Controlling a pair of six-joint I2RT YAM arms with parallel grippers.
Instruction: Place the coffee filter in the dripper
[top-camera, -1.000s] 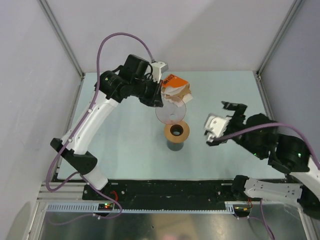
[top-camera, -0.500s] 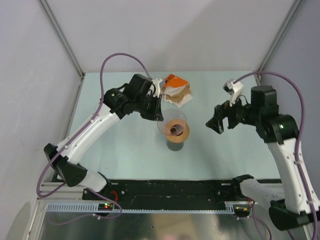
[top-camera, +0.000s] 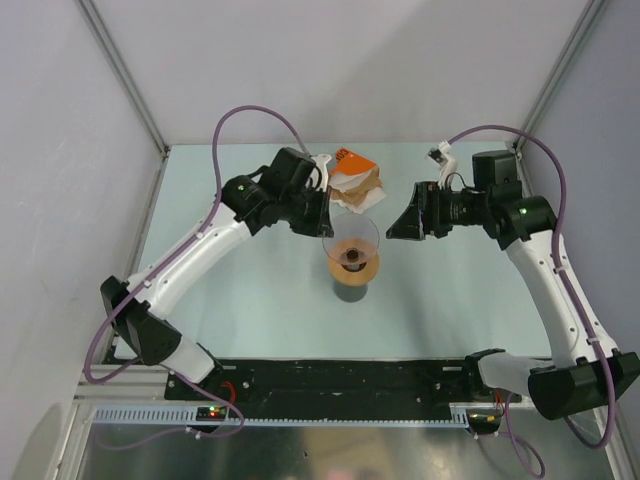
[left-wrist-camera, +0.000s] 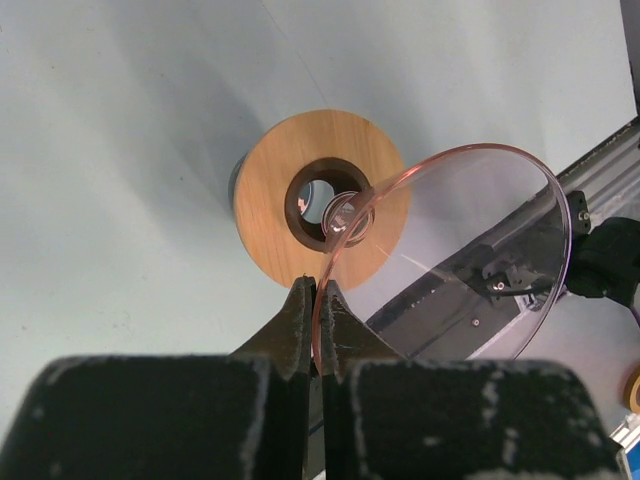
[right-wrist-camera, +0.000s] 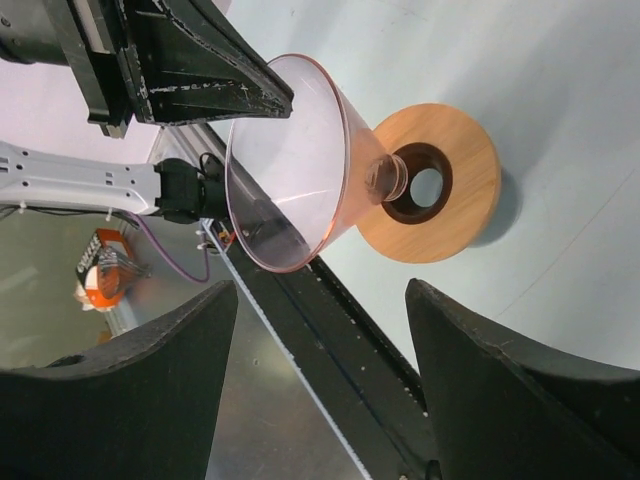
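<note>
My left gripper (top-camera: 319, 221) is shut on the rim of the dripper (top-camera: 351, 240), a clear, pinkish cone. In the left wrist view the rim is pinched between my fingertips (left-wrist-camera: 298, 305), and the dripper (left-wrist-camera: 470, 240) hangs tilted with its spout at the hole of the tan ring (left-wrist-camera: 270, 200). The ring (top-camera: 362, 267) sits on a dark grey cup (top-camera: 351, 291). My right gripper (top-camera: 400, 223) is open and empty, just right of the dripper (right-wrist-camera: 300, 150). Brown and white papers (top-camera: 362, 192) lie behind the ring; I cannot single out the coffee filter among them.
An orange pack (top-camera: 352, 162) lies at the back of the pale table (top-camera: 250, 270), against the papers. A black rail (top-camera: 340, 375) runs along the near edge. Grey walls enclose the left, back and right sides.
My left gripper has lowered the dripper, so its spout now meets the ring's hole. My right arm has swung down and left, and its open gripper now faces the dripper.
</note>
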